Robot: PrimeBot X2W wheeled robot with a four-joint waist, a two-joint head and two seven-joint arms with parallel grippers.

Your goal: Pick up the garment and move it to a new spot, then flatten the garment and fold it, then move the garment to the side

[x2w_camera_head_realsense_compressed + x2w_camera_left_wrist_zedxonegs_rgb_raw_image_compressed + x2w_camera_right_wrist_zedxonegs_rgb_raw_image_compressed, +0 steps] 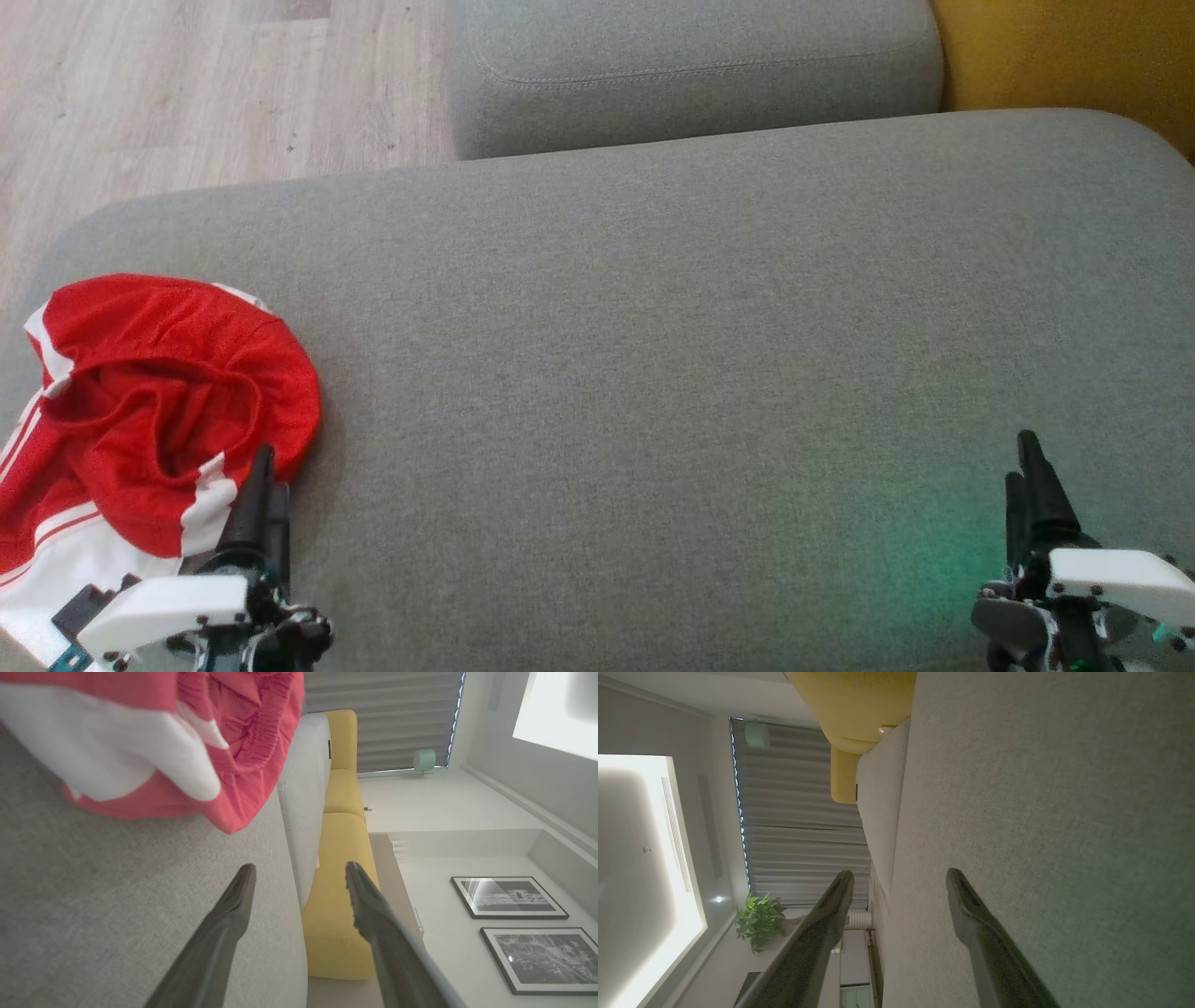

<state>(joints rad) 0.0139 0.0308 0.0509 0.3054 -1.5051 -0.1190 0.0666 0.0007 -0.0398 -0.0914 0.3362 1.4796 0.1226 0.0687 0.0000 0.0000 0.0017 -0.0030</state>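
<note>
A crumpled red and white garment [159, 392] was seen at the lower left of the head view, lying on a grey sofa [653, 327] near its left edge. The left claw [266, 485] was placed just beside the garment's right hem, spread apart with nothing held. The right claw [1022, 462] was seen at the lower right, well apart from the garment, likewise spread and empty over bare cushion.

The pick-up was judged not yet begun. For a sound grasp, the left claw would best be turned toward the garment and closed on a raised red fold rather than the flat white edge, so that cloth alone is caught and the sofa cover is not pinched. The bare cushion at centre was judged a fit new spot.

In the left wrist view, the garment was shown at the upper left, apart from the fingers [233, 914], a gap not readable from the head view. In the right wrist view, a blind [803, 826] and a plant [759, 921] were shown beyond the sofa.
</note>
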